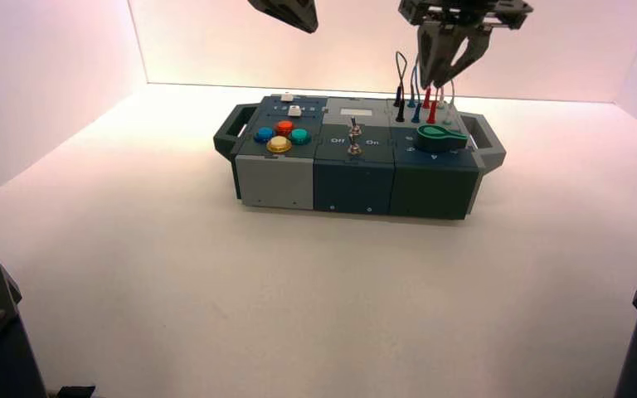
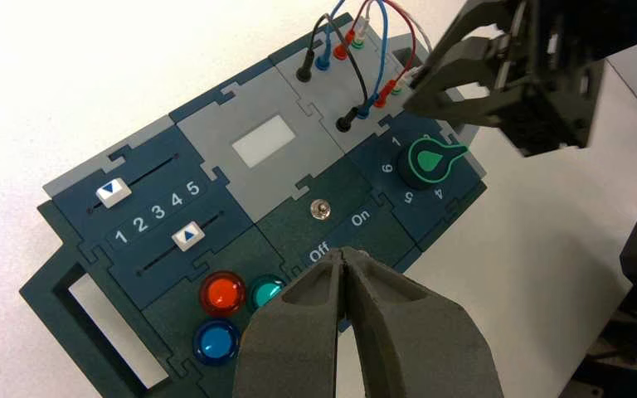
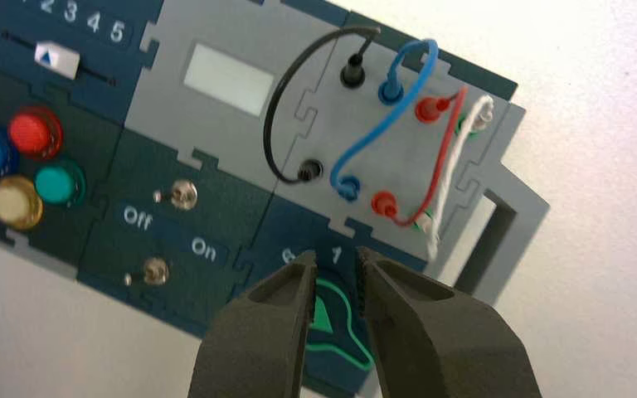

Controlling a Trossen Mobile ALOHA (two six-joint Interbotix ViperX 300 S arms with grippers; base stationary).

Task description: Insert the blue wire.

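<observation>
The blue wire is a light-blue loop. Both its dark-blue plugs sit in sockets of the grey wire panel, between the black wire and the red wire. It also shows in the left wrist view and the high view. My right gripper is open and empty, a little above the panel and the green knob; it hangs over the box's right rear. My left gripper is shut and empty, high above the box's front by the "Off" lettering.
The box stands mid-table with handles at both ends. It bears coloured buttons on the left, two sliders, a toggle switch marked Off and On, a white display and a white wire.
</observation>
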